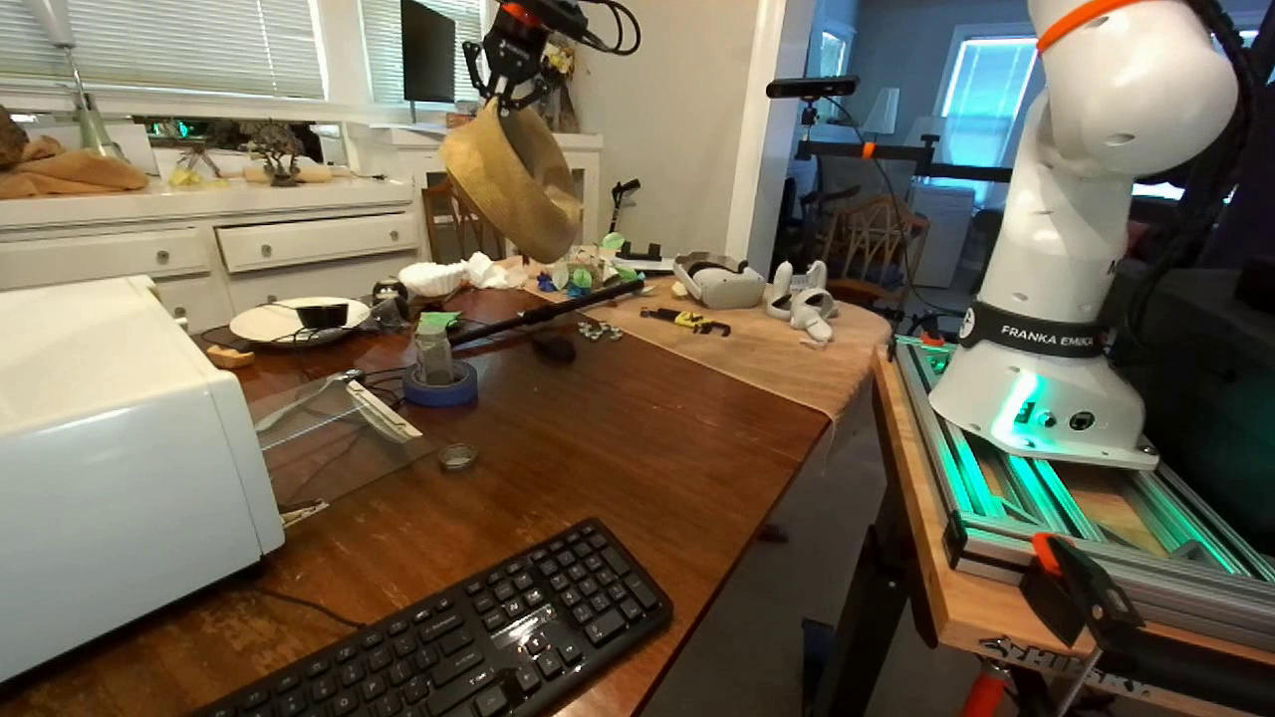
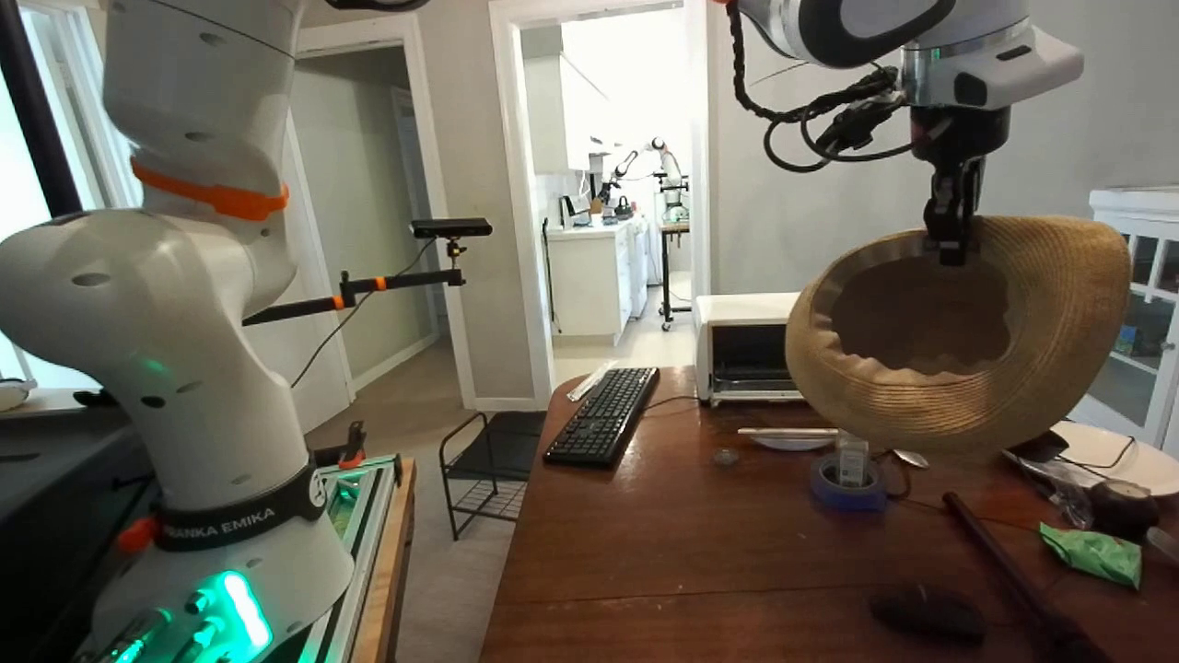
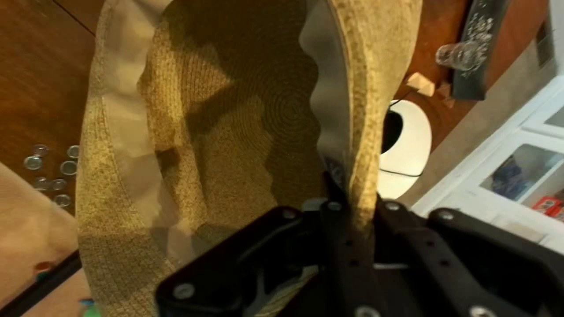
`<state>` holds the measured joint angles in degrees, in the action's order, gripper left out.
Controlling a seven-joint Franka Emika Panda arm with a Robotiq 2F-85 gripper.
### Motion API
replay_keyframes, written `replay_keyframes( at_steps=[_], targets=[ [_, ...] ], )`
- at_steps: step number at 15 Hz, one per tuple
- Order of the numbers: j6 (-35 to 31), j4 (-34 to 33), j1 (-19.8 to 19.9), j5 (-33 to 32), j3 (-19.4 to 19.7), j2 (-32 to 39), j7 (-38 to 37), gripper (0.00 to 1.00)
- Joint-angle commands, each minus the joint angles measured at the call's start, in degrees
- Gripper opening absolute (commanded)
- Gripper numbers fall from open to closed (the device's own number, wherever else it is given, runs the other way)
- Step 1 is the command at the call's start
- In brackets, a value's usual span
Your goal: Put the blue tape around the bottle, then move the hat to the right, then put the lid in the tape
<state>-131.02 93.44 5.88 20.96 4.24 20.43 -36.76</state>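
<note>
Wrist view: the gripper [image 3: 359, 204] is clamped on the hat [image 3: 246, 110], a finger on either side of the brim, with the hollow of the crown turned toward the camera. Past the pinched edge shows a white plate [image 3: 412, 147]; past the opposite edge lies a cluster of small clear discs [image 3: 68, 167].

In an exterior view the blue tape [image 1: 443, 393] lies flat on the table [image 1: 637, 428] around the foot of the bottle [image 1: 433, 351], which stands upright inside it, so that part looks done. The hat hangs in the air, well clear of the tabletop, which I read as its move being in hand: lifted, not yet set down. A lone clear disc [image 1: 457, 457] lies near the blue tape, apart from it. It may be the lid, though with other discs about I can't be sure.

In an exterior view the hanging brim hides the bottle's top, and the lone clear disc lies outside the blue tape, between it and the keyboard [image 2: 603, 416]. Left to do, I judge: setting the hat down to the right (whose right, I cannot tell), then putting the lid in.
</note>
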Motion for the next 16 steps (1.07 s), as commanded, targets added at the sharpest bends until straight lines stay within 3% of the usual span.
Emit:
replay_keyframes(
  at_steps=[1,4,5,9,10,13,14,16],
  targets=[
    [-1.8,-4.4,2.3,8.5,-0.6,3.7,1.4,0.03],
    [-4.5,-7.0,4.3,14.4,-0.7,6.2,0.1,0.03],
    [1.3,-9.6,7.9,18.6,-4.0,7.5,12.1,0.03],
    [10.2,-16.6,12.3,26.9,-5.1,11.9,23.9,0.03],
    [2.8,-15.6,10.6,28.7,-2.8,12.0,16.6,0.03],
    [-3.2,-17.0,11.0,33.9,-1.9,13.0,16.7,0.03],
    [0.7,-15.4,10.7,31.1,-1.2,11.8,17.9,0.11],
    [-1.8,-15.9,10.8,32.5,-1.0,12.3,17.8,0.11]
  ],
)
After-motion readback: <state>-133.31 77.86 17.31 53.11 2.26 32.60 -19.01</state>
